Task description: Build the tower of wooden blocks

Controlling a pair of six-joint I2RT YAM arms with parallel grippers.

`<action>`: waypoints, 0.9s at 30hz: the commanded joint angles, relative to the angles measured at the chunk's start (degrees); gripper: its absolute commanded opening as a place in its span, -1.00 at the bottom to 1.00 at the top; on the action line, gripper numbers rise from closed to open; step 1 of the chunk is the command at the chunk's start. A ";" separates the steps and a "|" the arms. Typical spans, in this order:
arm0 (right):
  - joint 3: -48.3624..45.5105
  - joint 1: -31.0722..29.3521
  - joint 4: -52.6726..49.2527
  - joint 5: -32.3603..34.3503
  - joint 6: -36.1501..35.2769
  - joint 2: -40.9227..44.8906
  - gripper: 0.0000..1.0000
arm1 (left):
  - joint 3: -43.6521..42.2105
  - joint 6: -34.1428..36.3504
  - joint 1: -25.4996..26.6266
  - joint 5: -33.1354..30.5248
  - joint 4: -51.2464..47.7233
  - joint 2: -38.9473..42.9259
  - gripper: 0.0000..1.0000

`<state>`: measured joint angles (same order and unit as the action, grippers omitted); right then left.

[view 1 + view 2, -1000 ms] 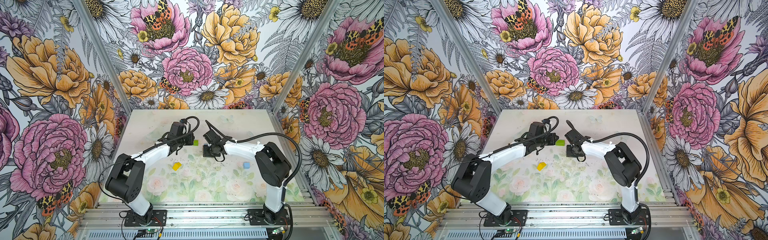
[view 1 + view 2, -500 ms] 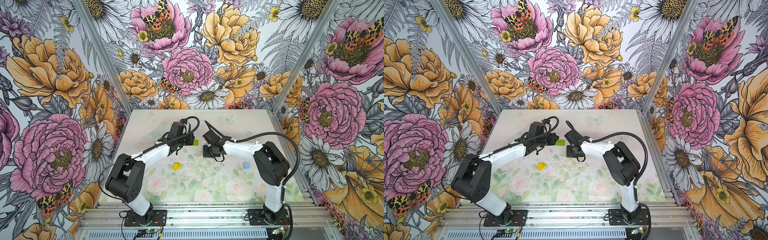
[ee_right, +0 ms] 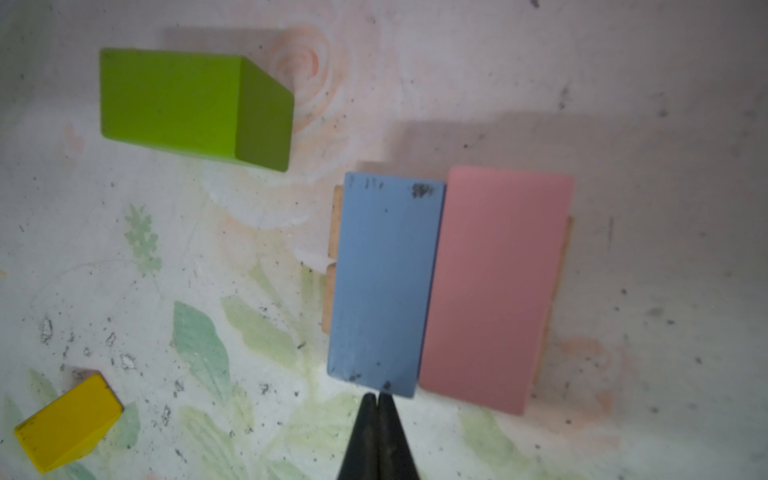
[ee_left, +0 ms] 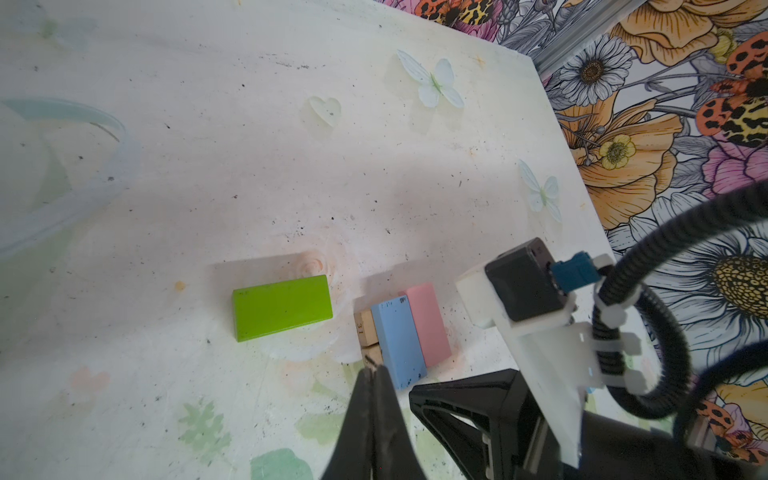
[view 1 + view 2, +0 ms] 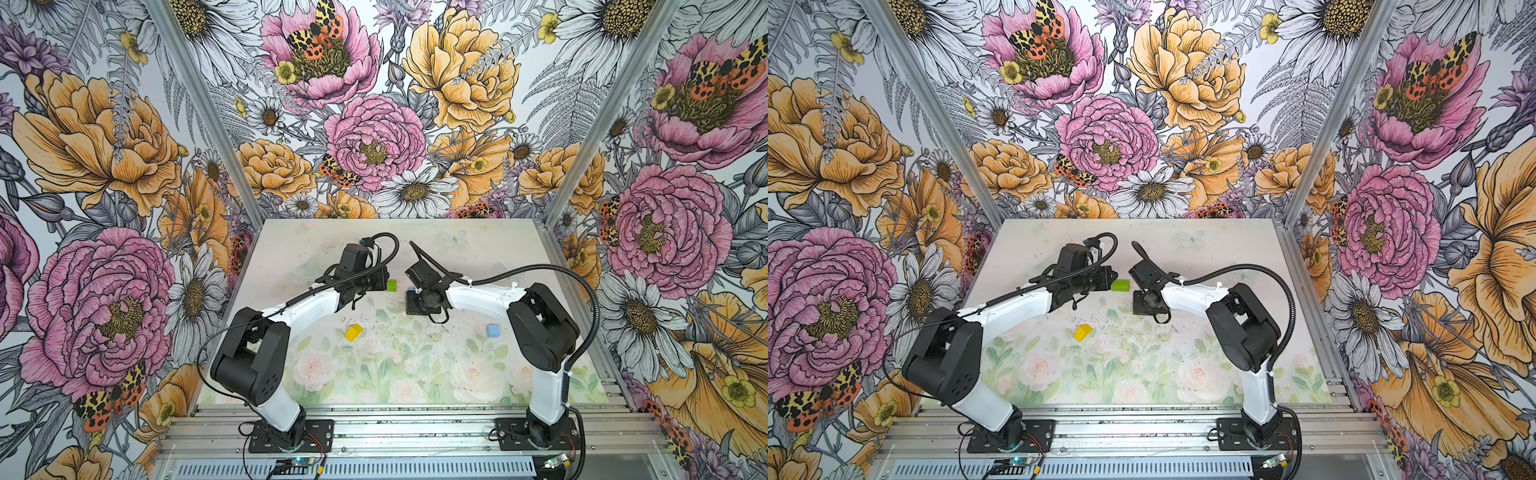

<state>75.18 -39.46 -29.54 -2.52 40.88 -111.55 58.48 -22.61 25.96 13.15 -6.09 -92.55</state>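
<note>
Here the left hand [image 4: 372, 372] and right hand [image 3: 377, 398], both pinched closed and empty, hover near the light blue brick [image 3: 386, 282].

This is a robot lab booth. I see black-and-white robot arms [image 5: 309, 305] bolted on silver metal rails [image 5: 415, 432], inside flower-print walls [image 5: 104, 145].

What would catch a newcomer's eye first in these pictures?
First, the loud flowered walls on every side. Then the left arm and right arm, nearly meeting in the middle at a blue brick and pink brick laid side by side on tan planks. A green brick lies apart beside them.
</note>
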 commanded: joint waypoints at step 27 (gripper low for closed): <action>2.60 -0.02 -0.08 2.17 -0.54 -1.22 -1.00 | -0.82 -0.15 -0.66 0.78 1.47 1.85 -0.98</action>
<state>76.03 -39.46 -29.56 -1.67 40.91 -111.57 58.48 -22.61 25.96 13.15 -6.09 -92.55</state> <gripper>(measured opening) 0.042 0.045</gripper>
